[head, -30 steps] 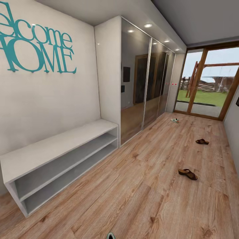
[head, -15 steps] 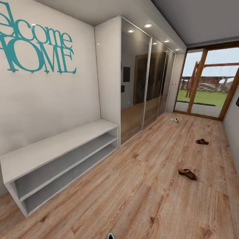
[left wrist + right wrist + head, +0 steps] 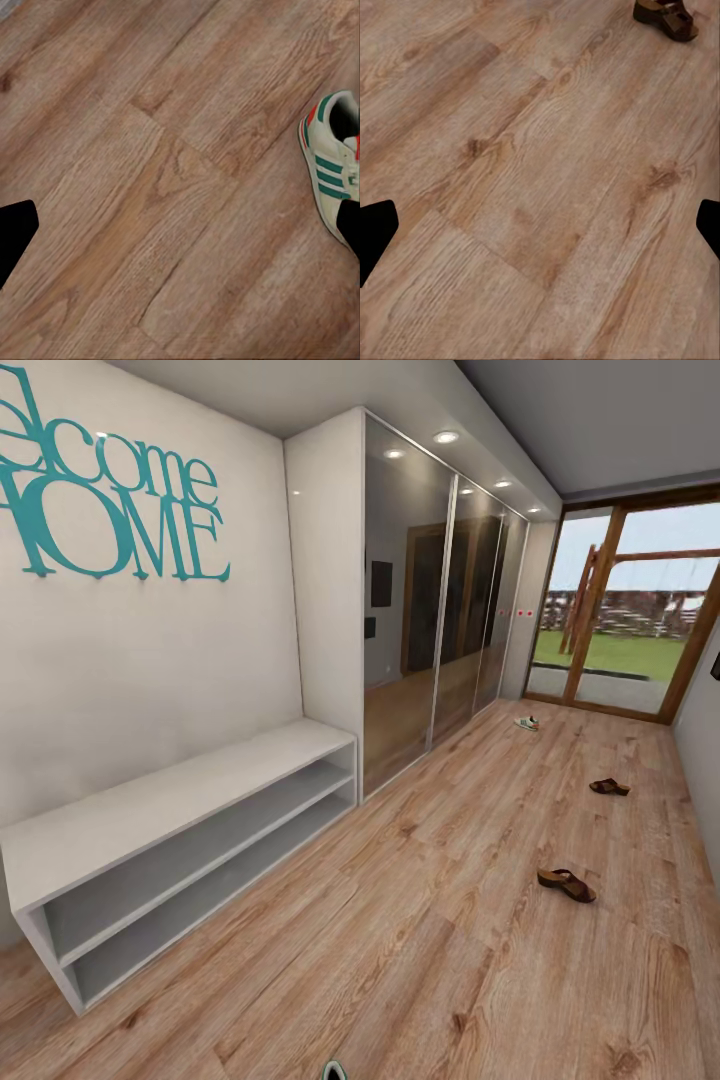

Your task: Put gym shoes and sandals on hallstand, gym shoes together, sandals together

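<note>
On the corridor floor (image 3: 430,920) one gym shoe (image 3: 527,723), white with green stripes, lies far down the corridor near the glass door. The second gym shoe (image 3: 334,161) lies just beside one fingertip of my left gripper (image 3: 180,232), which is open above bare planks; its tip (image 3: 334,1071) peeks in at the head view's lower edge. Two brown sandals lie to the right, one nearer (image 3: 566,884) and one farther (image 3: 609,787). My right gripper (image 3: 540,225) is open over the floor, with a sandal (image 3: 666,16) some way ahead of it. The hallstand is in view on the left.
A long pale grey two-tier hallstand (image 3: 170,800) without upper shelves stands against the left wall under teal lettering. A mirrored wardrobe (image 3: 440,610) follows it. A glass door (image 3: 620,620) closes the corridor's far end, and a wall (image 3: 700,750) runs along the right.
</note>
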Robot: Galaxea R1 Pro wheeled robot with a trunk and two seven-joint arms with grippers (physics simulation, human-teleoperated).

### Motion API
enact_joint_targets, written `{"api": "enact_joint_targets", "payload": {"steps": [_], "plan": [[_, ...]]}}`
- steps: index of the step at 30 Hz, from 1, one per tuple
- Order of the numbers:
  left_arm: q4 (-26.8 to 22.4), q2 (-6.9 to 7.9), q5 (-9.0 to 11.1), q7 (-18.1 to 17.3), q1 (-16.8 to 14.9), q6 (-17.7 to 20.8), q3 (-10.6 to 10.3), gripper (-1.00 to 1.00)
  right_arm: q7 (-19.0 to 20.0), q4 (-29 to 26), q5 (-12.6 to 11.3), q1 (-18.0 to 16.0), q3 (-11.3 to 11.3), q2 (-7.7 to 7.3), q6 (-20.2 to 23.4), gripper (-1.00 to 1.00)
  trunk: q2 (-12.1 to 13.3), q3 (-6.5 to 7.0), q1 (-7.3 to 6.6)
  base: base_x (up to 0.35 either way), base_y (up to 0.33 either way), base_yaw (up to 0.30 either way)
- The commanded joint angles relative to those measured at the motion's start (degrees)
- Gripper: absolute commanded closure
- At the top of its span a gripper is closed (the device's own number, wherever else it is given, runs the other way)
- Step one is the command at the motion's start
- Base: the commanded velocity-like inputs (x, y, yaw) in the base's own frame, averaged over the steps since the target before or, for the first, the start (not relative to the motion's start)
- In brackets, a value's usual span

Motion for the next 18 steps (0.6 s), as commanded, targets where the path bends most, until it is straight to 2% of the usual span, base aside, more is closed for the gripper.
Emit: {"api": "enact_joint_targets", "payload": {"steps": [1,5,6,18], "plan": [[-0.15,0.02,-0.01,0.0,-0.48,-0.18,0.02,-1.0,-0.16,-0.25,-0.02,-0.3,-0.21,-0.02,-0.15,-1.0,-0.03,-0.07,0.0,0.0,0.0,0.0],[-0.57,0.07,0.45,0.04,-2.33,-0.23,0.32,-1.0,-0.22,-0.79,-0.02,-1.37,-1.19,-0.09,-0.1,-1.0,-0.03,-0.07,0.0,0.0,0.0,0.0],[-0.76,0.03,0.73,-0.01,-2.53,-0.38,0.99,-1.0,-0.1,-0.53,0.05,-1.65,-1.43,-0.1,-0.09,-1.0,-0.03,-0.07,0.0,0.0,0.0,0.0],[-0.51,0.03,0.75,0.05,-2.17,-0.51,1.56,-1.0,-0.03,2.16,0.17,-1.78,-1.18,0.21,-0.17,-1.0,-0.03,-0.07,0.0,0.0,0.0,0.0]]}}
